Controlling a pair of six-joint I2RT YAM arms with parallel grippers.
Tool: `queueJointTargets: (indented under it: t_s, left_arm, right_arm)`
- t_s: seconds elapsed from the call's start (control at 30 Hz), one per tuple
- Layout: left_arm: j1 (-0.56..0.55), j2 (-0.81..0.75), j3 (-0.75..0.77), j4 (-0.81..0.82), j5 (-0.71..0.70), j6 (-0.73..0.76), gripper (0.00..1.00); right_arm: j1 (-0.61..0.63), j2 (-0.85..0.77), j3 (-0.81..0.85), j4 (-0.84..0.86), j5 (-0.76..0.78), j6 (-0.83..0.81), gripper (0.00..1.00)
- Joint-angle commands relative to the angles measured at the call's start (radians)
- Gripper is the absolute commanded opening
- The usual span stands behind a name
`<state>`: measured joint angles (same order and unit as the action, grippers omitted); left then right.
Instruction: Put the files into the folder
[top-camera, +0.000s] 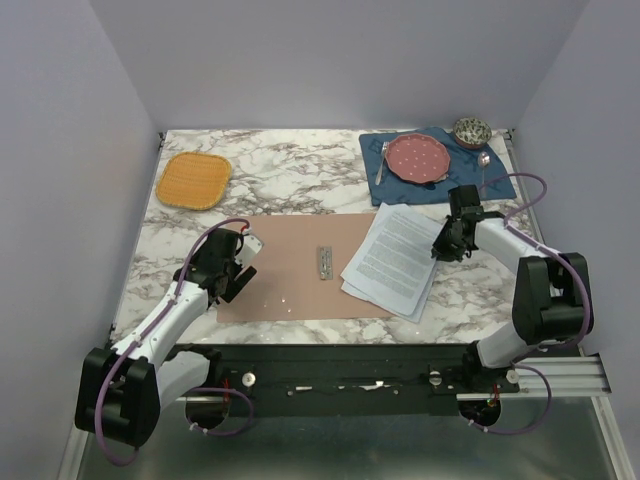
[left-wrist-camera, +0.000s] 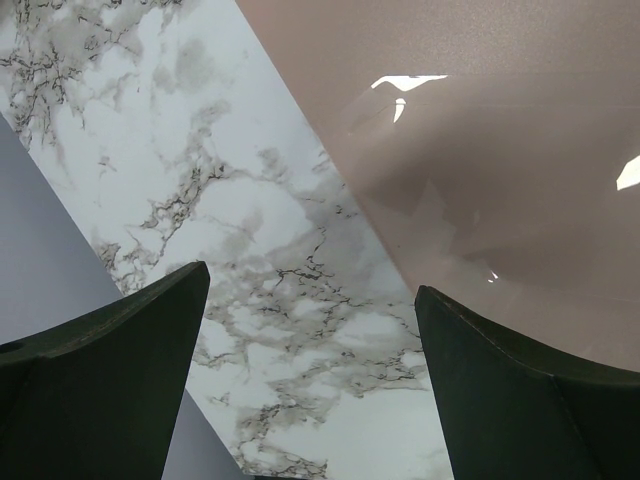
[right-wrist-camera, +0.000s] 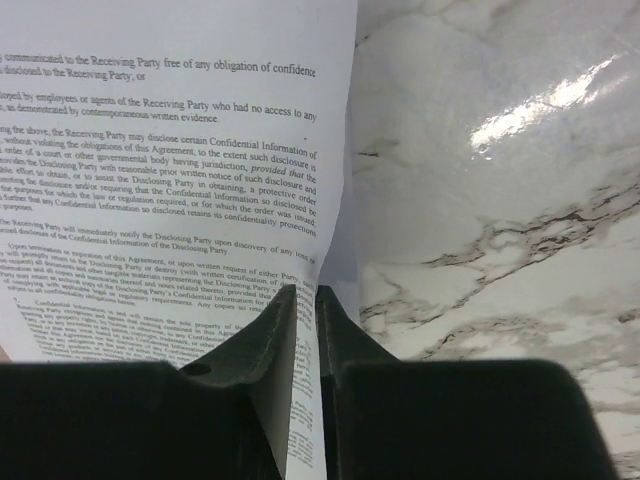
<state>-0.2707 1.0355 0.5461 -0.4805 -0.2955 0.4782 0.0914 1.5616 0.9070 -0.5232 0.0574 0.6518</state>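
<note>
The pinkish-brown folder (top-camera: 290, 265) lies open and flat on the marble table, its metal clip (top-camera: 325, 262) at the middle. The files (top-camera: 395, 258), white printed sheets, lie fanned at the folder's right edge, partly over it. My right gripper (top-camera: 443, 246) is shut on the right edge of the files (right-wrist-camera: 200, 170); the paper runs between its fingertips (right-wrist-camera: 285, 300). My left gripper (top-camera: 240, 275) is open and empty over the folder's left edge (left-wrist-camera: 480, 150), with bare marble between its fingers (left-wrist-camera: 150, 330).
A blue placemat (top-camera: 437, 168) at the back right holds a pink plate (top-camera: 417, 157), a fork and a spoon, with a small bowl (top-camera: 471, 130) beside it. An orange woven mat (top-camera: 194, 179) lies at the back left.
</note>
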Motion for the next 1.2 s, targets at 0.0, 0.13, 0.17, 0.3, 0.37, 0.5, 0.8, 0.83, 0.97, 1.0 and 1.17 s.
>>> queueJointTargets:
  t_s: [0.0,0.13,0.17,0.3,0.37,0.5,0.8,0.83,0.97,1.0,1.17]
  left_arm:
    - [-0.002,-0.014,0.009,-0.012,-0.002,0.003,0.99]
    - [-0.002,-0.014,0.012,-0.013,-0.001,0.000,0.99]
    - [-0.002,-0.014,0.014,-0.015,-0.001,0.000,0.99]
    - [-0.002,-0.018,0.015,-0.020,-0.002,-0.001,0.99]
    - [-0.002,-0.020,0.021,-0.021,-0.002,-0.001,0.99]
    - [-0.002,-0.011,0.041,-0.029,0.009,-0.010,0.99]
    - [0.025,0.057,0.147,-0.046,0.019,-0.096,0.99]
    - [0.039,0.064,0.159,-0.049,0.024,-0.101,0.99]
    - [0.171,0.118,0.225,-0.049,0.099,-0.110,0.99]
    - [0.221,0.147,0.235,-0.049,0.111,-0.102,0.99]
    - [0.307,0.176,0.250,-0.056,0.174,-0.070,0.99]
  right_arm:
    - [-0.004,-0.058,-0.017,0.017,-0.022,-0.017,0.13]
    - [-0.004,-0.077,-0.037,0.032,-0.030,-0.026,0.01]
    - [-0.004,-0.080,-0.046,0.037,-0.031,-0.030,0.01]
    - [-0.005,-0.090,-0.059,0.075,-0.051,-0.053,0.01]
    - [-0.005,-0.101,-0.059,0.086,-0.114,-0.067,0.01]
    - [0.040,-0.173,-0.045,0.149,-0.208,-0.118,0.01]
    - [0.303,-0.325,0.148,0.218,-0.336,-0.253,0.01]
    - [0.318,-0.330,0.167,0.216,-0.343,-0.257,0.01]
    - [0.383,-0.336,0.263,0.215,-0.407,-0.285,0.01]
    - [0.410,-0.331,0.300,0.215,-0.418,-0.290,0.01]
    - [0.487,-0.290,0.383,0.209,-0.502,-0.307,0.01]
